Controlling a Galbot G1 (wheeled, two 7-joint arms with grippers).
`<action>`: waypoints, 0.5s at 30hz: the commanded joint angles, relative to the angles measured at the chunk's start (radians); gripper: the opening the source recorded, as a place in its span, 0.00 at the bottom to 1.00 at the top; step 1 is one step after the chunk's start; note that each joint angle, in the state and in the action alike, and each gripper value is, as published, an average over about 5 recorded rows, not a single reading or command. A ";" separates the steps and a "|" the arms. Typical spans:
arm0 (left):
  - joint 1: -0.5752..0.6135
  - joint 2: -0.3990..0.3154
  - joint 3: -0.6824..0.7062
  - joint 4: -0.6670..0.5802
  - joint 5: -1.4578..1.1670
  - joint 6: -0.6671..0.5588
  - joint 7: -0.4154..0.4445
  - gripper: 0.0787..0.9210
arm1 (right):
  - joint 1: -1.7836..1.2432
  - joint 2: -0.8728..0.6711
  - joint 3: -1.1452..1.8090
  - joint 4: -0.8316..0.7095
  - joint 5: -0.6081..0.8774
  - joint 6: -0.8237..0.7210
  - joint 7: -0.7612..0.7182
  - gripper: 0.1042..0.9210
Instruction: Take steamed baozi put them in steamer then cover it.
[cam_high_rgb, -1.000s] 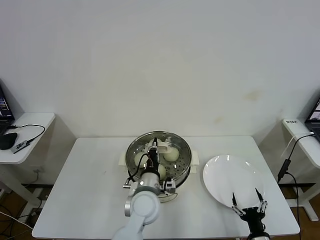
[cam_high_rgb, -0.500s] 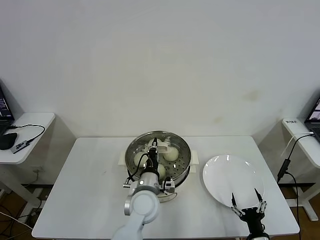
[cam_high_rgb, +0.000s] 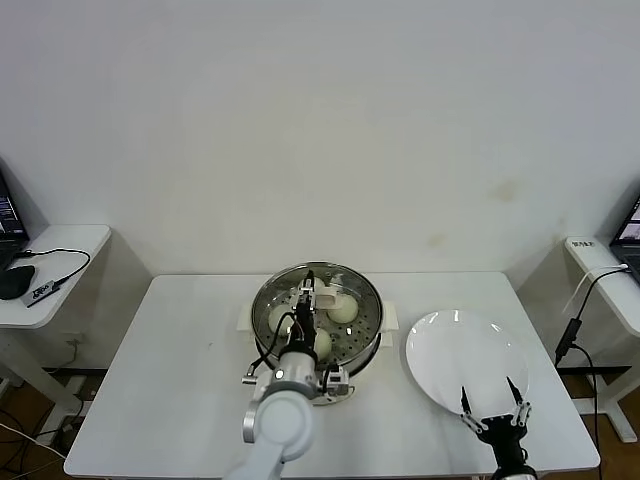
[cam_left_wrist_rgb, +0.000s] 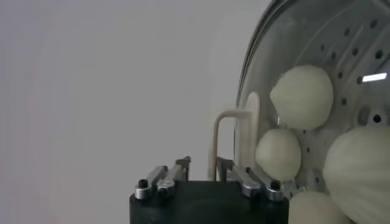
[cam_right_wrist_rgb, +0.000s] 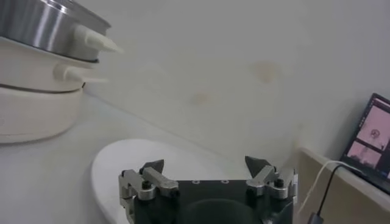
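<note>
The steamer stands mid-table with the glass cover resting on it. Several baozi show through the glass, and the left wrist view shows them on the perforated tray. My left gripper is around the cover's cream handle. In the left wrist view the gripper is slightly open, with a post of the handle between the fingertips and a gap on one side. My right gripper is open and empty at the front right, and shows open in its wrist view.
A flat white plate lies empty right of the steamer, just beyond my right gripper; it shows in the right wrist view with the steamer's side. Side desks carry a mouse and a laptop.
My left gripper has opened a little. The cover stays on the steamer. The right arm has not moved.
</note>
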 joint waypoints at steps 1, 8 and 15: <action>0.119 0.063 -0.001 -0.173 -0.114 -0.019 -0.034 0.57 | -0.004 -0.001 0.007 0.001 0.001 0.001 0.000 0.88; 0.312 0.158 -0.099 -0.353 -0.380 -0.114 -0.151 0.81 | -0.006 -0.002 0.007 0.002 0.007 0.001 -0.002 0.88; 0.475 0.224 -0.322 -0.336 -1.314 -0.289 -0.387 0.88 | -0.018 -0.020 -0.020 0.006 0.079 0.004 -0.012 0.88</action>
